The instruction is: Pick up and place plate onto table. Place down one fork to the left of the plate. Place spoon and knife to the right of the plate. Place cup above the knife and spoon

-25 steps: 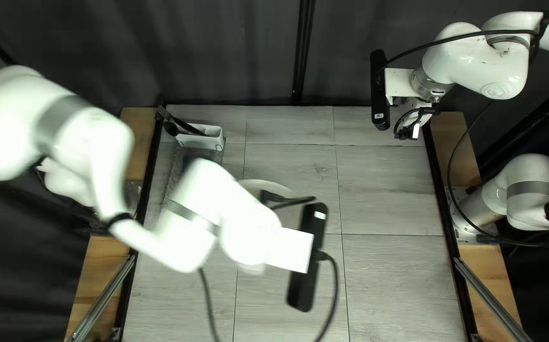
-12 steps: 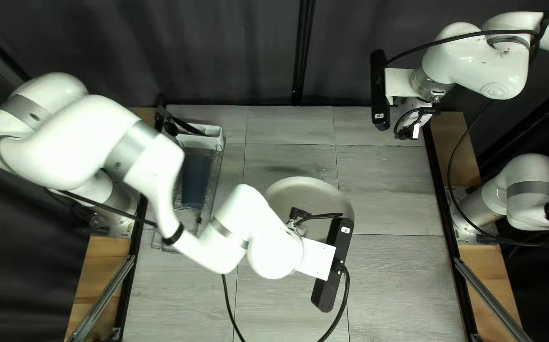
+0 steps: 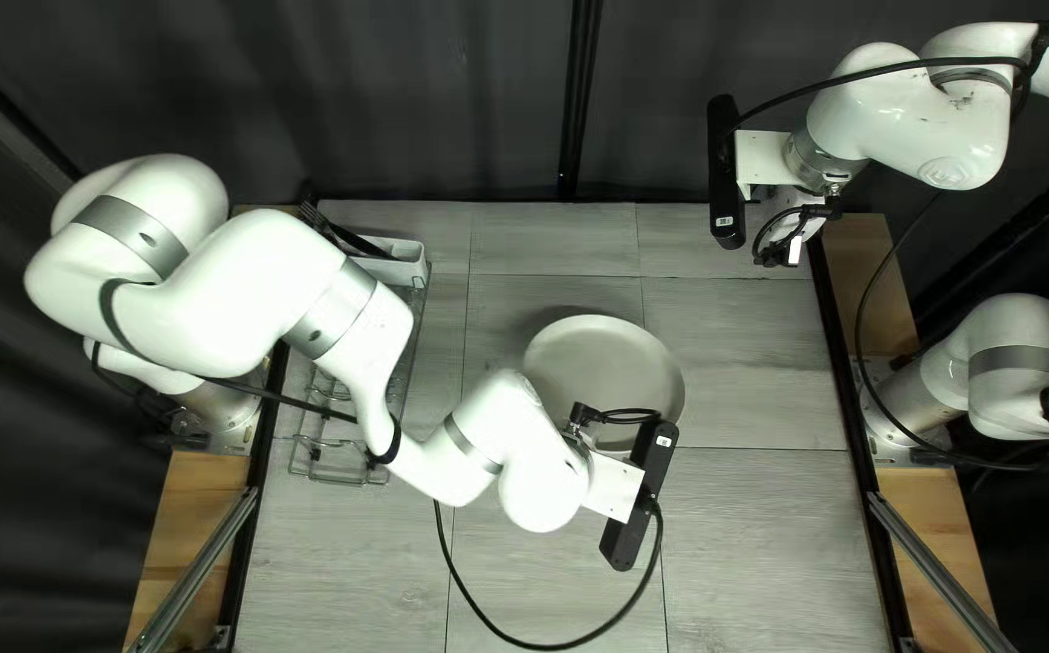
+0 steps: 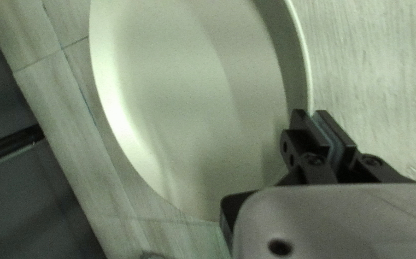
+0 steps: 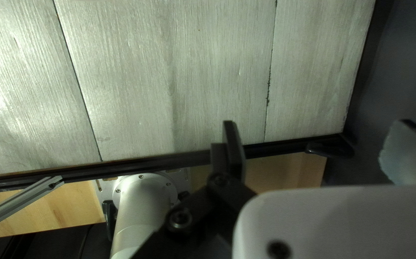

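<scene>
While my left claw (image 4: 309, 113) pinches the plate (image 4: 193, 96) by its rim over the table (image 3: 742, 520), placing seems nearly done — my right claw (image 5: 317, 124) wide, empty; cutlery (image 3: 348, 235) in its holder (image 3: 408, 267) and unseen cup left to set.

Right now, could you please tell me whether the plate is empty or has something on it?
Empty: the plate shows only bare surface and shadow in the left wrist view.

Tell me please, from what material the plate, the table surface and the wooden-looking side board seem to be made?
Plate: smooth, satin, softly shining along its wall; perhaps ceramic, possibly plastic.
Table surface: grey, wood-grained, with straight seams; probably laminate or vinyl planks.
Side board: likely real wood or plywood, judging by its warm yellow grain.
</scene>
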Robot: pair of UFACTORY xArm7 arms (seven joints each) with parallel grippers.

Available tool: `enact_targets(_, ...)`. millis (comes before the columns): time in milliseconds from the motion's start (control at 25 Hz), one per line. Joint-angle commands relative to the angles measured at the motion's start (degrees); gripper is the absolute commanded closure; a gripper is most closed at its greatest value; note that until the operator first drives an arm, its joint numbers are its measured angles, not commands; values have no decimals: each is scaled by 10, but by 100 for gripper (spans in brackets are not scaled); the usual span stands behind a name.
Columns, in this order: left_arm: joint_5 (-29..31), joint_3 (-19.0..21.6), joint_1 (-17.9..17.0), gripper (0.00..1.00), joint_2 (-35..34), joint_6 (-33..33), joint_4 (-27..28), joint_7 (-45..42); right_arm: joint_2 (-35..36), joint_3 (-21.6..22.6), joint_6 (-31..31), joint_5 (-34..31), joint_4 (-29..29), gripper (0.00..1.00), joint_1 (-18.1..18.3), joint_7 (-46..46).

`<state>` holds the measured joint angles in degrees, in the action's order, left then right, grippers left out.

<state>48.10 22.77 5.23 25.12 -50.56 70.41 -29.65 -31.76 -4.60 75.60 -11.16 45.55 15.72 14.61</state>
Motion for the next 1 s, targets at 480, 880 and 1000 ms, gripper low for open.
enact_targets(480,-100,40,58,0,-42,51,-52,88,0,0,0,0,0,0,0,0)
enact_targets(880,-457,-35,97,0,-386,-118,-197,398,0,0,0,0,0,0,0,0)
enact_targets(1000,-461,-38,97,0,-392,-124,-198,403,0,0,0,0,0,0,0,0)
